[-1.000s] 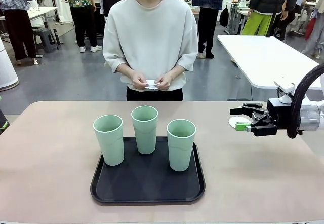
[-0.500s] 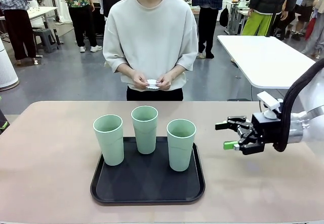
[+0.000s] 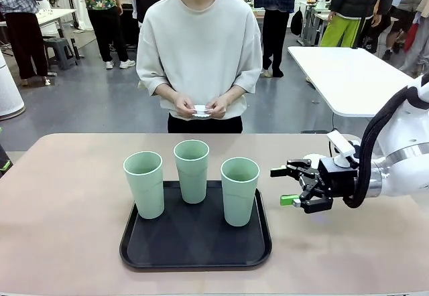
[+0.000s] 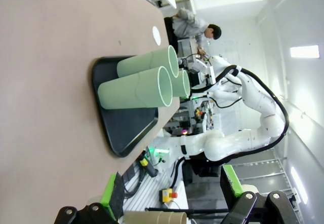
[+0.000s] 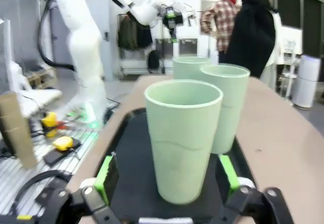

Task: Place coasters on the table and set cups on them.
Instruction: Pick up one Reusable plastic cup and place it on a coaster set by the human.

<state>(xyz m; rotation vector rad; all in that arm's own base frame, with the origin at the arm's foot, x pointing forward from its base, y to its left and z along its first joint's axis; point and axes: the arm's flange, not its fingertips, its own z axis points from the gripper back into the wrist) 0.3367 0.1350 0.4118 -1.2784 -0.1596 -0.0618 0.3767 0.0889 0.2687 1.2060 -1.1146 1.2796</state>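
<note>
Three mint-green cups stand upright on a black tray (image 3: 194,249): the left cup (image 3: 144,185), the middle cup (image 3: 192,172) and the right cup (image 3: 239,192). My right gripper (image 3: 279,186) is open and empty, level with the right cup and a short gap to its right. In the right wrist view that cup (image 5: 183,138) stands just ahead, between the lines of my green pads (image 5: 104,176). One white coaster (image 3: 314,157) lies on the table (image 3: 67,209) behind the gripper. The person holds more coasters (image 3: 201,111) in both hands. My left gripper (image 4: 172,198) is open, far from the cups (image 4: 136,87).
The person stands at the far edge, hands at waist height. A white rectangular table (image 3: 348,75) stands behind on the right. In the left wrist view the coaster (image 4: 156,35) lies beyond the tray (image 4: 126,127). Bare tabletop lies left and right of the tray.
My right gripper has swung left and down, away from the coaster on the table and toward the right cup, staying open. The cups and the person's hands have not moved.
</note>
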